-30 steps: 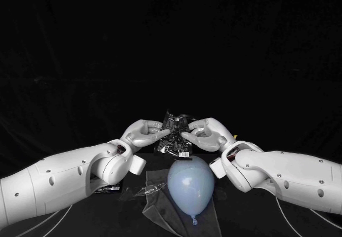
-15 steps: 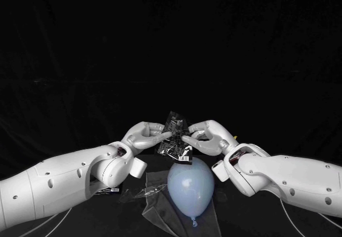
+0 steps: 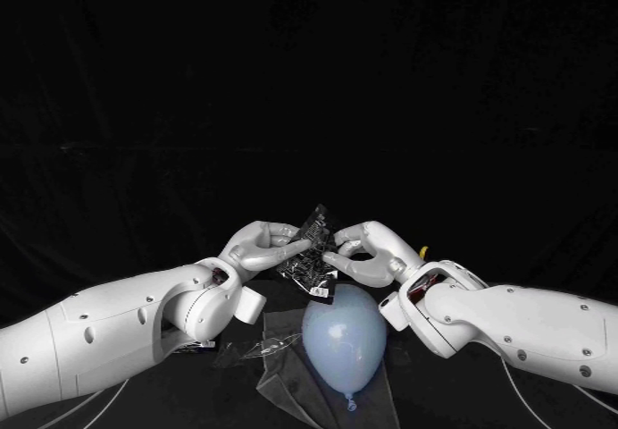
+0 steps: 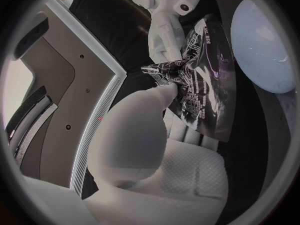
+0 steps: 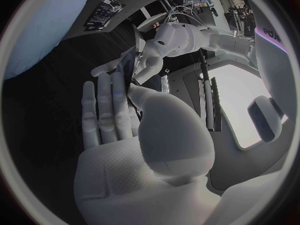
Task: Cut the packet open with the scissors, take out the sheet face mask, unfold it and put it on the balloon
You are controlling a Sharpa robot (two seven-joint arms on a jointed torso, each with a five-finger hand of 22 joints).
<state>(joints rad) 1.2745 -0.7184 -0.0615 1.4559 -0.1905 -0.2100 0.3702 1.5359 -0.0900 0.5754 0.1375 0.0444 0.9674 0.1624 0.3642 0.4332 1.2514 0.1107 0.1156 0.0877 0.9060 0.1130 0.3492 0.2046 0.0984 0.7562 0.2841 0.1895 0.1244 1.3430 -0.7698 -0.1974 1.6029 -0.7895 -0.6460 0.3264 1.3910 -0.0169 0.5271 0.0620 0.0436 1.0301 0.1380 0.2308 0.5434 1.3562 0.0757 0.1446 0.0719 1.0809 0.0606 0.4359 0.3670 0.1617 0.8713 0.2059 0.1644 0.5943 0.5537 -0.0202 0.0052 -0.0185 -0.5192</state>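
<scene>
Head view: left hand and right hand each pinch the packet between fingertips. An uneven pull could slip it free, dropping it onto the balloon beneath the fingers.

The black table carries 1 pale blue balloon, lying on its side with the knot toward the robot. A grey cloth lies flat on the table, reaching under the balloon's left edge. On the cloth, just left of the balloon, sits a crumpled clear piece. Further left lies 1 small black scrap with white print
</scene>
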